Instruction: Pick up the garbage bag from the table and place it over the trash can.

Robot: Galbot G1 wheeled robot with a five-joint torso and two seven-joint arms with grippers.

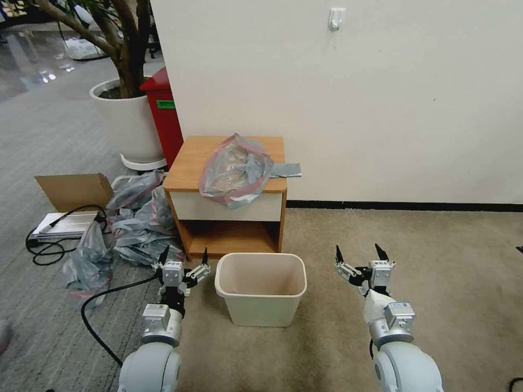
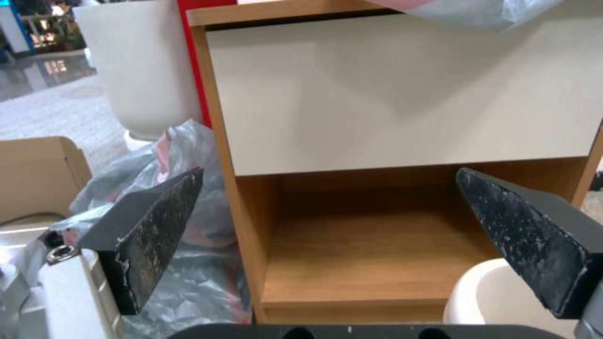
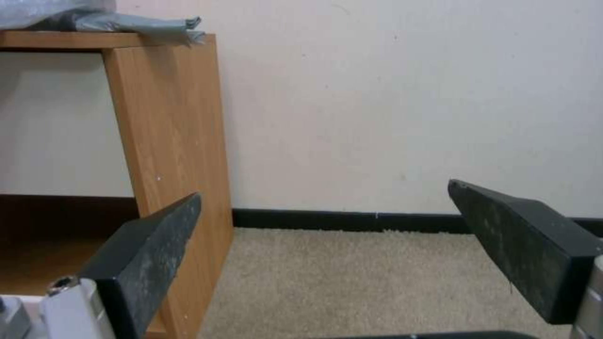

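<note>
Carpet holds trash can; both claws (left, right) gape, empty.

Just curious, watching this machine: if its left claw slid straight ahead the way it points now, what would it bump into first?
Probably the table, the orange-brown wooden nightstand with a white drawer front. The open left gripper faces its open lower shelf, so it might slip inside and meet the back panel; depth is hard to judge.

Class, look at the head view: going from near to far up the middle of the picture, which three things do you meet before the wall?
Trash can → table → garbage bag, crumpled on the table's top with one edge drooping over the front.
</note>
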